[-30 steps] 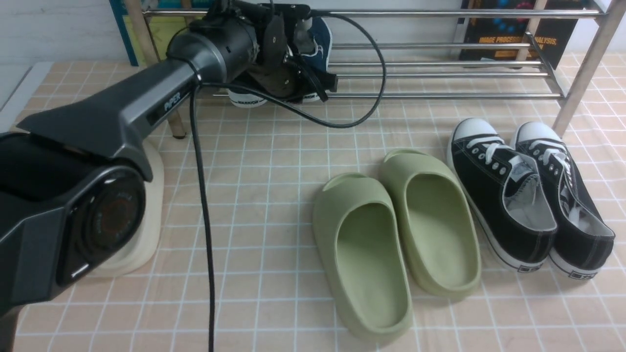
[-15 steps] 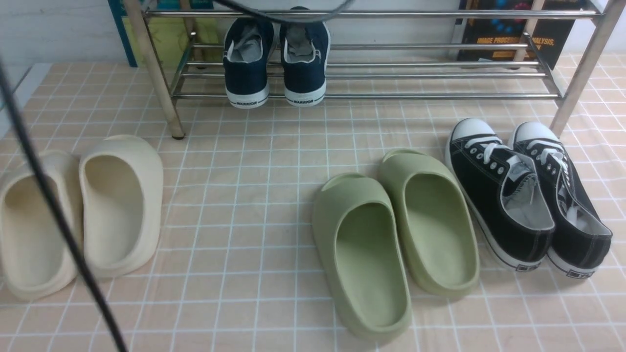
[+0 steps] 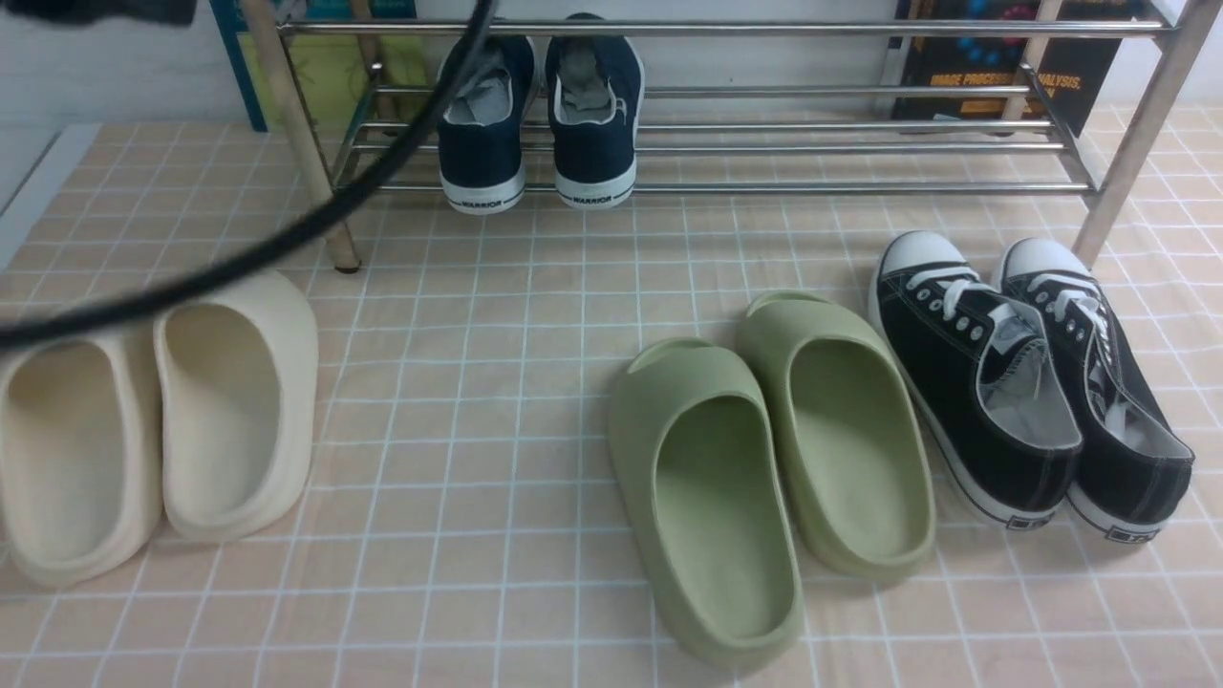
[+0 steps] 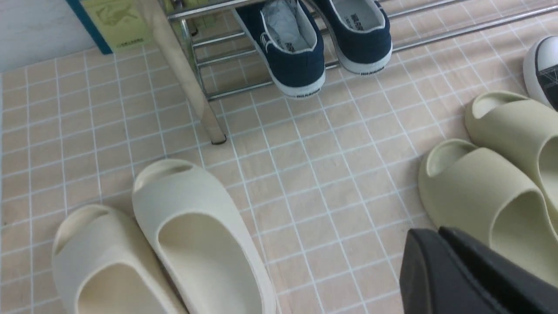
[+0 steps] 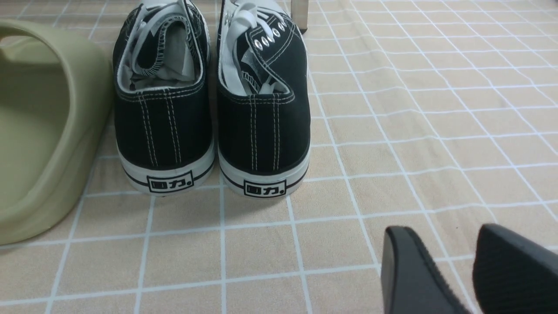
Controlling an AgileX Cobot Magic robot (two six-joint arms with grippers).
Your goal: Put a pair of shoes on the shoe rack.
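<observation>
The left pincer [image 4: 440,235] is pressed shut, empty; the right pincer [image 5: 436,261] stands narrowly parted, empty. Two navy shoes [image 3: 540,119], heels marked "WARRIOR", sit side by side on the rack [image 3: 860,148]. On the tiled floor [image 3: 535,315]: two cream slides [image 3: 162,420], two green slides [image 3: 774,459], two black sneakers [image 3: 1032,382]. The left arm, over the rack a second ago, is almost gone from the front view; only its cable [image 3: 287,239] and a dark bit at the top left edge remain.

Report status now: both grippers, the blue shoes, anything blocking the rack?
Left gripper shut, empty. Right gripper open, empty. Blue shoes side by side on rack. Nothing blocking.
</observation>
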